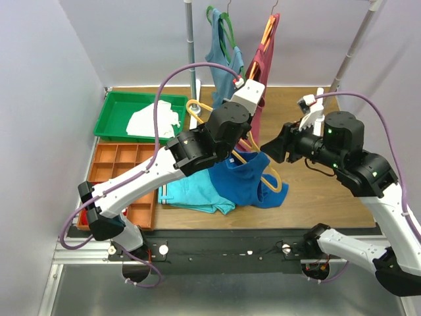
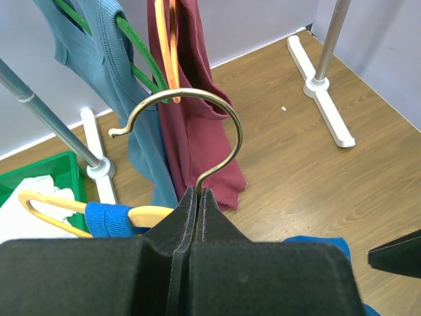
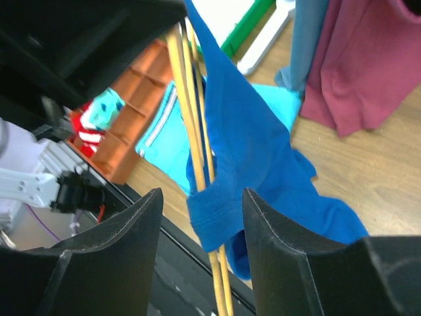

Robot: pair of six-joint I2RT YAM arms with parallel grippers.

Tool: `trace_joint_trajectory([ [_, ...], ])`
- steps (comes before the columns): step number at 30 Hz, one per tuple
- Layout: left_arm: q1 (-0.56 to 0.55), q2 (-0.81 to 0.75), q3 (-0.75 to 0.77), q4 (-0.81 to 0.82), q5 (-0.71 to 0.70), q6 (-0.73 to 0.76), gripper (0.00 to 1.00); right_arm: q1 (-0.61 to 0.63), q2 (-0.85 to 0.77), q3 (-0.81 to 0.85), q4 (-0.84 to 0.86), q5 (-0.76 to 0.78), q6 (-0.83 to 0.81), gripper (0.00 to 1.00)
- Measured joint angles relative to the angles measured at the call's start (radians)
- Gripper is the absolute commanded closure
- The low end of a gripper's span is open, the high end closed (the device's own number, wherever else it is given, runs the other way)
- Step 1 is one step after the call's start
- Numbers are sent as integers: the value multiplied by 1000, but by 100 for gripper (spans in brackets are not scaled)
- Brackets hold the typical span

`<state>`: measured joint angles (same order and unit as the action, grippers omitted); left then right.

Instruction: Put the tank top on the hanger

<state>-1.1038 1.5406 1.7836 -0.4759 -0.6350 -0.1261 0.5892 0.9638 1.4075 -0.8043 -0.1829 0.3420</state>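
We hold hanger (image 2: 150, 214) by hook base, left gripper (image 2: 197, 197) pinched tight, so frame stays raised for dressing. Tank top (image 1: 247, 181) hangs by one strap on it, rest pooled on table (image 1: 316, 191). Right gripper (image 3: 200, 197) stands half-wide astride cloth and hanger arm, seemingly to draw other strap over.

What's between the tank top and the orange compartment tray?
A folded turquoise garment lies between the tank top and the orange compartment tray. Clearest in the top external view; right wrist view agrees.
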Motion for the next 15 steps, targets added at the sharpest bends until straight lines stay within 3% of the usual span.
trace_joint_trajectory([
  [15,23,66,21,2,57,-12,100,0,6,-99,-35,-4,-52,44],
])
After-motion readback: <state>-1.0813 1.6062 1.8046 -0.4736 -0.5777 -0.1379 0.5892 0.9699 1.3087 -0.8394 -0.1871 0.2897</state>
